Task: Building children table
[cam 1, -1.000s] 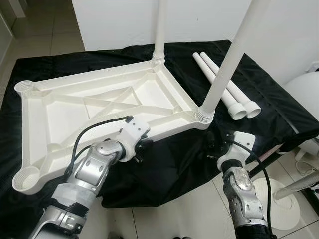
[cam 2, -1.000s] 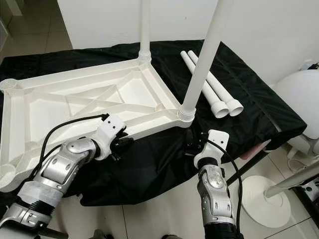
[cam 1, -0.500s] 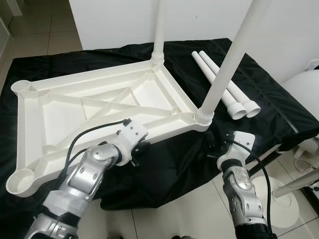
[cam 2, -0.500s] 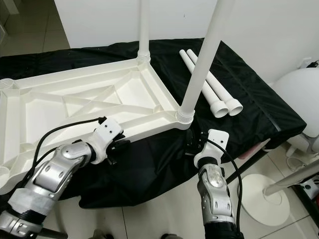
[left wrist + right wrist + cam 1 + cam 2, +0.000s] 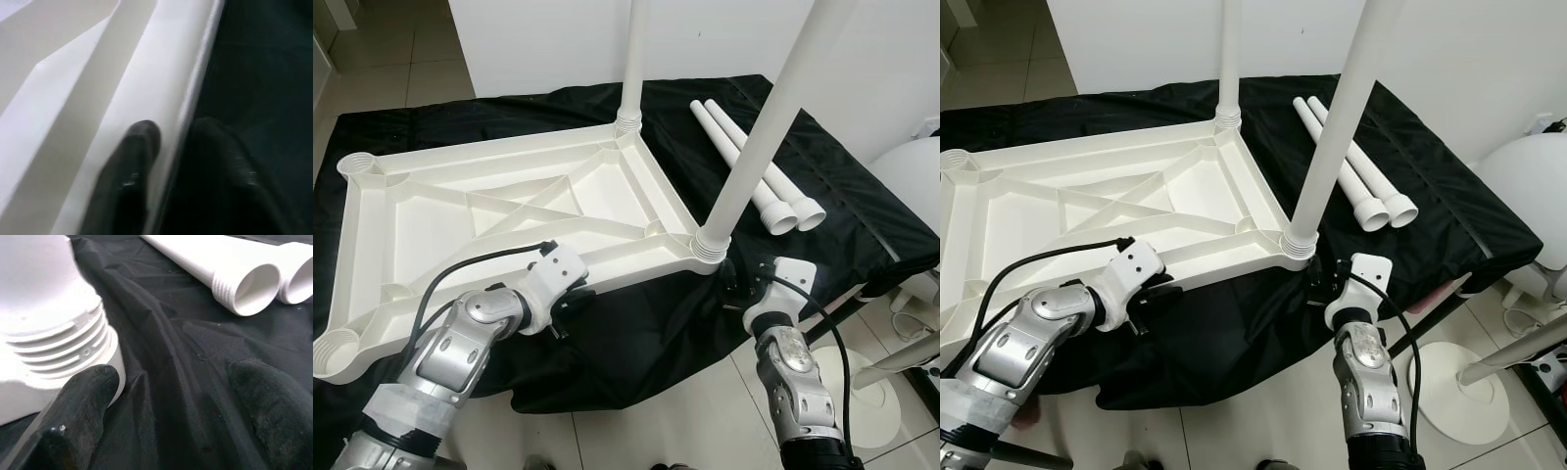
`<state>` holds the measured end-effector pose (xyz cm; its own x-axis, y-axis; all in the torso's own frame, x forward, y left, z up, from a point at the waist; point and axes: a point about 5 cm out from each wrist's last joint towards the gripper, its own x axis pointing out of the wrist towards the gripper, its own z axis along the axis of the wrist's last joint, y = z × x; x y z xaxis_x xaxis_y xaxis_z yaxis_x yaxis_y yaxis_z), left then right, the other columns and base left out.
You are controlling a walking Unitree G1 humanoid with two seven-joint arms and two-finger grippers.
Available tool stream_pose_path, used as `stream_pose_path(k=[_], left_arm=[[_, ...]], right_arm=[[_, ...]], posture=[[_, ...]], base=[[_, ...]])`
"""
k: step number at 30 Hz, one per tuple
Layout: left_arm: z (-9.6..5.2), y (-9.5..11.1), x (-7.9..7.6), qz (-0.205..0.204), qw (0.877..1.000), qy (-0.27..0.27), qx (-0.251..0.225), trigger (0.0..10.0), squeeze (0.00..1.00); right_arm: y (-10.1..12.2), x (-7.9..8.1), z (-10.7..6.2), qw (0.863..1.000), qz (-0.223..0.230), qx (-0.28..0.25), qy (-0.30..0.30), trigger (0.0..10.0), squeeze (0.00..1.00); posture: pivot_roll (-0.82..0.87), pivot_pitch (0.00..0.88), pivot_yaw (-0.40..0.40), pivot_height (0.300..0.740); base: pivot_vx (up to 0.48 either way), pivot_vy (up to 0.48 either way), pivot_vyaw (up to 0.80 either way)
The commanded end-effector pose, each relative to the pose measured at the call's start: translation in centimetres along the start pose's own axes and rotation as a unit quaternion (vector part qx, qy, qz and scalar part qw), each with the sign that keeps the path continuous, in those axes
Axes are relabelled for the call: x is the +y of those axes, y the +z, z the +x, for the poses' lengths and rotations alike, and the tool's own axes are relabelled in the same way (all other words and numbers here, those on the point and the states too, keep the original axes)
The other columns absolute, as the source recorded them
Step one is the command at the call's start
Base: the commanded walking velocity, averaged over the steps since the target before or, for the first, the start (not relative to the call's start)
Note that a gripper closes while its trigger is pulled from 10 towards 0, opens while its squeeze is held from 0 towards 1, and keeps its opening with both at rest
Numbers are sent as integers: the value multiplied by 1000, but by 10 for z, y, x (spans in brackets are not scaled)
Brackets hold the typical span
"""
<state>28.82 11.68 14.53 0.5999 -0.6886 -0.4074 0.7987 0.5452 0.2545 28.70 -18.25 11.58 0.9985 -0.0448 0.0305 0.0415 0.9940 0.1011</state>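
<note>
A white plastic tabletop (image 5: 440, 211) lies upside down on a black cloth (image 5: 842, 186). One white leg (image 5: 632, 59) stands in its far corner and another leg (image 5: 759, 132) in the near right corner socket (image 5: 710, 245). Two loose legs (image 5: 759, 176) lie side by side on the cloth to the right. My left gripper (image 5: 566, 305) is shut on the tabletop's near rim (image 5: 161, 98), one finger (image 5: 132, 166) inside and one outside. My right gripper (image 5: 176, 406) hangs open just below the near right socket (image 5: 54, 342), one finger (image 5: 83, 401) close to it.
The cloth-covered table ends just in front of my arms, with tiled floor (image 5: 666, 421) below. A round white stand base (image 5: 871, 397) sits on the floor at the right, and a white rounded object (image 5: 913, 186) beside the table. A white wall (image 5: 538, 39) is behind.
The tabletop has slid and turned to the left and toward me, with my left gripper moving left on its rim. The right gripper and loose legs stayed put.
</note>
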Motion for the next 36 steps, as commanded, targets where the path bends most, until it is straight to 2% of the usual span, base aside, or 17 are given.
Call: stream_pose_path(k=[1,3,4,6,7,9,13,19,20,25,29,33,36], left_arm=[[2,4,-13,-5,998,-61,-11,10000,1000],[2,6,-15,-5,998,-68,-15,10000,1000],[2,9,-17,6,997,-72,-22,10000,941],[2,11,-18,10,997,-74,-28,10000,941],[1,15,-19,11,996,-80,-41,10000,0],[0,18,-20,10,995,-84,-50,10000,0],[-5,36,-20,-17,989,-99,-107,10000,0],[-4,48,-18,-34,985,-99,-139,10000,0],[1,55,-17,-40,983,-89,-155,10000,0],[9,62,-14,-29,984,-61,-165,10000,0],[19,71,-10,-44,982,-29,-180,10000,0],[20,73,-11,-49,981,-27,-185,10000,0],[24,82,-15,-70,978,-29,-196,10000,0]], right_arm=[[-5,8,-3,999,5,13,31,10000,0],[-5,9,-4,999,4,14,39,10000,0],[-5,8,-8,998,-1,13,60,10000,600],[-5,8,-10,998,-4,12,68,10000,600],[-4,7,-11,997,-3,10,78,10000,1000],[-4,6,-13,996,-2,10,85,10000,1000],[5,5,-19,991,-10,-9,135,10000,1000],[12,0,-19,988,-25,-17,154,10000,1000],[22,-2,-16,982,-35,-35,184,10000,0],[32,-4,-11,977,-38,-54,204,10000,0],[42,-5,1,974,-52,-72,208,10000,0],[44,-4,4,973,-56,-76,211,10000,0],[51,-2,22,972,-58,-84,212,10000,0]], posture=[[1,108,-14,740],[1,108,-14,740],[1,108,-14,740],[1,108,-14,740],[1,108,-14,740],[1,108,-14,740],[0,107,-9,740],[-6,106,0,740],[-10,106,6,740],[-10,107,7,740],[-11,110,8,740],[-10,109,6,740],[-2,108,-5,740]], base=[[0,0,0],[0,0,0],[0,0,0],[0,0,0],[0,0,0],[0,0,0],[0,0,0],[0,0,0],[0,0,0],[0,0,0],[0,0,0],[0,0,0],[0,0,0]])
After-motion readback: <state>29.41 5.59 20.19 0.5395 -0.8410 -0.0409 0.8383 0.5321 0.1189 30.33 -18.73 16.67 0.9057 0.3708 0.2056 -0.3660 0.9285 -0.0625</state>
